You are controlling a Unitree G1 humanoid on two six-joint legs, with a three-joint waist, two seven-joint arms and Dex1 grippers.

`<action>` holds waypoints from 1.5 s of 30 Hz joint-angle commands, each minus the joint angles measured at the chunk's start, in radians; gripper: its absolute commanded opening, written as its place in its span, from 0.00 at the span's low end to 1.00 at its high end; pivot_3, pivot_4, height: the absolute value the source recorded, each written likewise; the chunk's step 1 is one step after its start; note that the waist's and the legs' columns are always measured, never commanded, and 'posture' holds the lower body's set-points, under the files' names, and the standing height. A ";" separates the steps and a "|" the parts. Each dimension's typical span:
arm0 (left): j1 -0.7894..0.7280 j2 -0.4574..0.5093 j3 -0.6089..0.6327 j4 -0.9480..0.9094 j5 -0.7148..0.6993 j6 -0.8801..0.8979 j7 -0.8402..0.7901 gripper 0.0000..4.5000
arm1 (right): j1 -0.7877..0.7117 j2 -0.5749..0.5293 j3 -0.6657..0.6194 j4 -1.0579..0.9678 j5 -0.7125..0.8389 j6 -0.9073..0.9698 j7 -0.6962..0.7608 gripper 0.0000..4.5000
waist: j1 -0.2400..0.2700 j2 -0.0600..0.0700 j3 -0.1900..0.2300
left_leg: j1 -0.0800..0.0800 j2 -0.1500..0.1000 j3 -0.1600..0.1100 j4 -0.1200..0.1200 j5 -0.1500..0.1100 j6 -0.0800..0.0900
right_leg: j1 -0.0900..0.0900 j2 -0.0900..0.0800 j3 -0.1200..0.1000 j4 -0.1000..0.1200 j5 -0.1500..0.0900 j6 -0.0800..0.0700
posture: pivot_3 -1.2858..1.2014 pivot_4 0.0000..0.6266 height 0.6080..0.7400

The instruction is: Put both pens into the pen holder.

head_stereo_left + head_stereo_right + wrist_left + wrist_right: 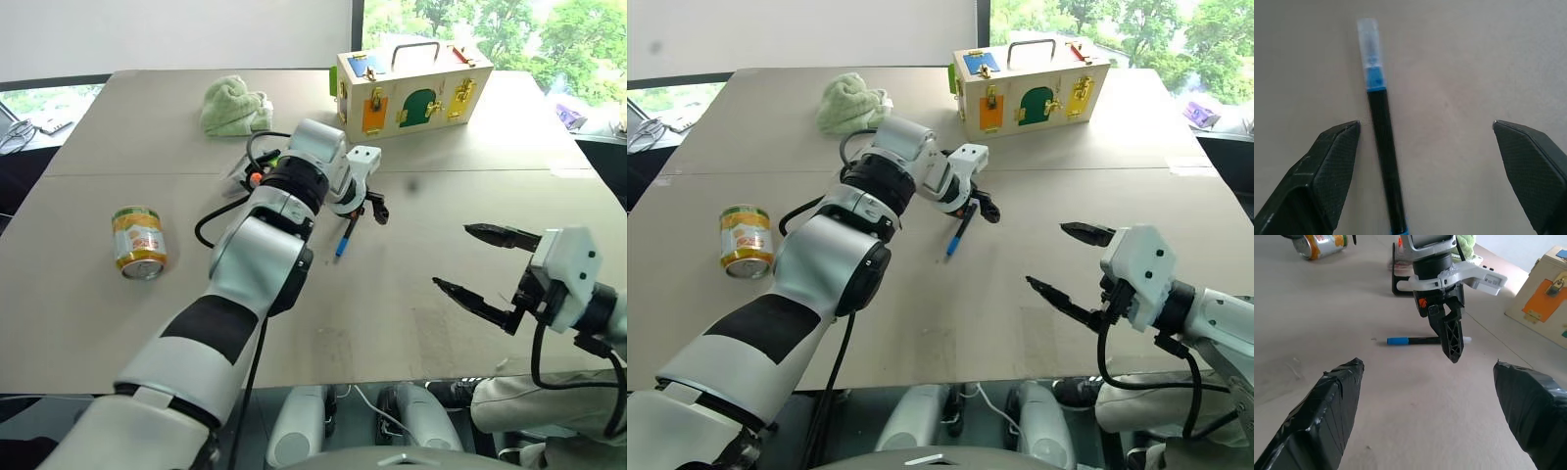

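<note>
The left end effector (1425,142) hangs just above the blue pen (1382,142), its two black fingers spread wide with nothing in them. The pen lies flat on the worktop (411,294), closer to one finger than the other. It has a black middle, blue bands and a clear pale cap. The right end effector (473,259) floats over the worktop to the right, well apart from the pen, also spread wide and holding nothing. A tin can (138,242) with a yellow label lies on its side at the left; its writing is too small to read. A green cloth (235,106) and a wooden box (411,88) with a handle and coloured doors sit farther back.
</note>
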 commanded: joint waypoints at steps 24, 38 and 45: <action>0.498 0.226 0.177 -1.253 0.140 -0.519 -0.134 0.02 | -0.211 0.070 0.112 0.010 0.040 -0.019 -0.132 1.00 | -0.023 0.001 0.000 | -0.003 -0.001 0.000 0.002 -0.002 0.002 | -0.004 -0.002 0.003 0.000 0.003 -0.005 | 0.52 0.24 1.00; 0.873 0.516 0.165 -1.160 0.417 -1.464 0.006 0.02 | -0.350 0.065 0.177 0.099 0.061 -0.023 -0.088 1.00 | -0.007 0.002 -0.001 | 0.001 -0.001 0.000 0.003 -0.002 0.003 | 0.001 -0.002 0.002 0.001 0.003 -0.005 | 0.52 0.24 1.00; 0.903 0.526 0.180 -1.076 0.404 -1.531 0.023 0.02 | -0.356 0.054 0.170 0.100 0.069 -0.018 -0.082 1.00 | -0.001 0.002 -0.001 | 0.001 -0.001 0.001 0.003 -0.002 0.004 | 0.001 -0.002 0.001 0.001 0.003 -0.005 | 0.52 0.24 1.00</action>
